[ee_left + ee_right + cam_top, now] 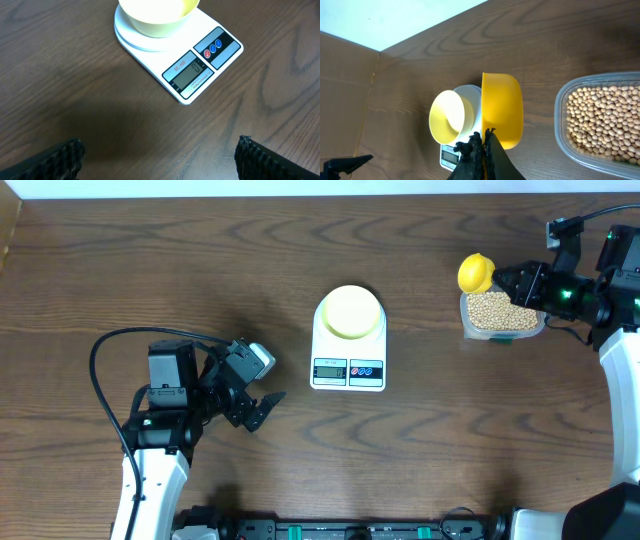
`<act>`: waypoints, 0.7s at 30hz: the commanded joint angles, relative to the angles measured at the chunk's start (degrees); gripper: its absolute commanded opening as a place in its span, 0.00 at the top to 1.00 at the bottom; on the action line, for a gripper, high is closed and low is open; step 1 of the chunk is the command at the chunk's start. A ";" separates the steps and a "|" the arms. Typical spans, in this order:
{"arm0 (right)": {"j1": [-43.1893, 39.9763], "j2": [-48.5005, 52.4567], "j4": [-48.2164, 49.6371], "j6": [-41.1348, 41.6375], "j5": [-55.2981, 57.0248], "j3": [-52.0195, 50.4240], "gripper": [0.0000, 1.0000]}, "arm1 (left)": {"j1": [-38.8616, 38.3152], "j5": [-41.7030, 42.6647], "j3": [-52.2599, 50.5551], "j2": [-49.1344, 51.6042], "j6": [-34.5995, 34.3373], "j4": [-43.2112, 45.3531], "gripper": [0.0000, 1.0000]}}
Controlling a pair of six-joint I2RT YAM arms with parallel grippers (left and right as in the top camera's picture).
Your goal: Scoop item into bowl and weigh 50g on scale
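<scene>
The right fingers (476, 160), clamped on the scoop (475, 273), hover just beside the beans (497, 310), while the left fingers (50, 162) gape empty near the scale (348, 370).

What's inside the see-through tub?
Lots of small tan beans fill the clear tub. They cover its whole bottom, so anything lying underneath them can't be seen.

Cream bowl (351, 311) atop scale (348, 372); beans (497, 311) apart
</scene>
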 commanded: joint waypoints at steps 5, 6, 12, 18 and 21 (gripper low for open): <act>0.13 -0.63 -0.85 -2.08 0.00 0.92 0.99 | -0.17 -0.33 0.24 0.22 0.72 0.15 0.02; 0.13 -0.66 -0.92 -2.12 0.00 0.92 0.99 | -0.17 -0.33 0.22 0.22 0.72 0.15 0.02; 0.13 -0.66 -1.75 -2.91 -0.02 0.92 0.99 | -0.17 -0.33 0.24 0.22 0.72 0.17 0.02; 0.15 -0.66 -1.55 -2.40 -0.02 0.92 0.99 | -0.17 -0.33 0.24 0.22 0.72 0.17 0.02; 0.13 -0.66 -1.70 -2.45 -0.02 0.92 0.99 | -0.17 -0.33 0.24 0.22 0.72 0.15 0.02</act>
